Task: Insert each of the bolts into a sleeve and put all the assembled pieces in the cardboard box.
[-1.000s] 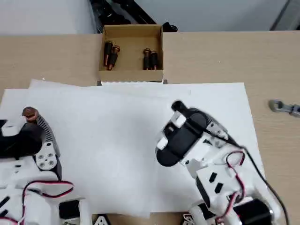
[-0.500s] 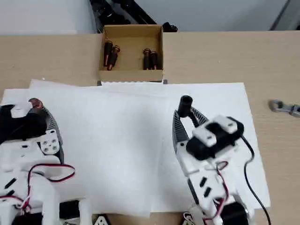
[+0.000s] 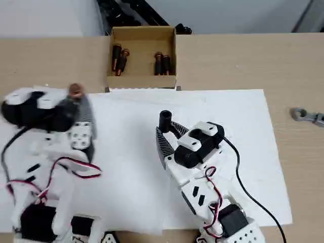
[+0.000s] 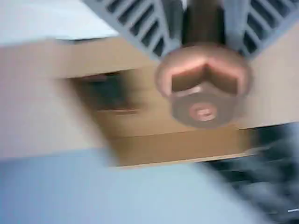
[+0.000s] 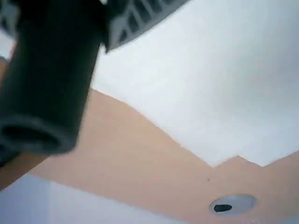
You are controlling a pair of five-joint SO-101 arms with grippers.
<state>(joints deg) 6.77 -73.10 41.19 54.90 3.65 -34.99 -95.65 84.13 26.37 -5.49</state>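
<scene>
L gripper (image 3: 77, 99) clamped on bolt (image 3: 75, 90) nr cardboard box (image 3: 143, 81), R gripper (image 3: 167, 130) clamped on black sleeve (image 3: 165, 119)

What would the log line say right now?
left gripper: holds bolt | right gripper: holds sleeve | box: four pieces inside

A copper-headed bolt (image 3: 75, 90) and a black sleeve (image 3: 165, 120) are each gripped upright; four assembled pieces (image 3: 117, 56) lie in the cardboard box (image 3: 142, 81).
</scene>
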